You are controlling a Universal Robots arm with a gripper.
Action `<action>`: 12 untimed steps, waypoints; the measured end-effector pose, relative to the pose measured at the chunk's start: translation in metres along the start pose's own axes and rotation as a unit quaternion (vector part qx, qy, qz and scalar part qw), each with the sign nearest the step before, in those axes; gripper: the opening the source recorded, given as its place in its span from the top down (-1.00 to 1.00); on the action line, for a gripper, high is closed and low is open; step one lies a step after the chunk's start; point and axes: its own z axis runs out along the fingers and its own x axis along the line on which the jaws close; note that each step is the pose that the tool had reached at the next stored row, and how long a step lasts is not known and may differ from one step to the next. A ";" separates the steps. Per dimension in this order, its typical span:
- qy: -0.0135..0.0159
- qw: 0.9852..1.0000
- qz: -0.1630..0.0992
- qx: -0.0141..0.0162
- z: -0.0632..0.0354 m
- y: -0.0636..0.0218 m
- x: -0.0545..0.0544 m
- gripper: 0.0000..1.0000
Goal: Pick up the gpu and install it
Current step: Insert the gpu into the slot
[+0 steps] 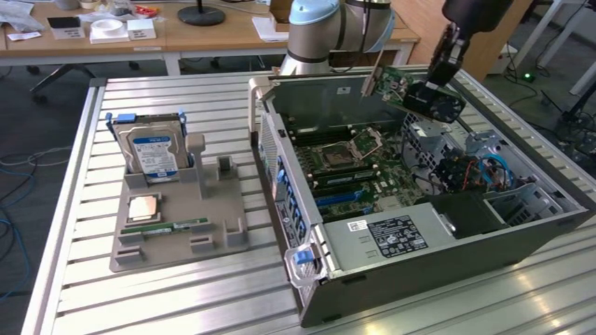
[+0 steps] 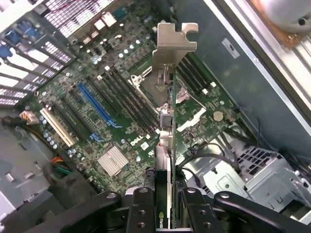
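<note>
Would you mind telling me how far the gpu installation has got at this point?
Done: the gpu is picked up, clamped between the fingers of the gripper. In hand: it hangs in the air over the motherboard inside the open computer case, with its silver bracket at the end away from the gripper. Left: the card is not yet seated, and the blue expansion slot below is empty.
</note>
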 end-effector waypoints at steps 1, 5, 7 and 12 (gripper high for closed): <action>0.001 1.000 -0.008 0.000 0.0001 0.0000 0.000 0.48; 0.003 0.999 -0.040 -0.001 0.0008 -0.0001 0.000 0.48; 0.004 0.998 -0.055 -0.001 0.0011 -0.0001 0.000 0.48; 0.007 0.995 -0.096 -0.002 0.0020 -0.0002 0.000 0.48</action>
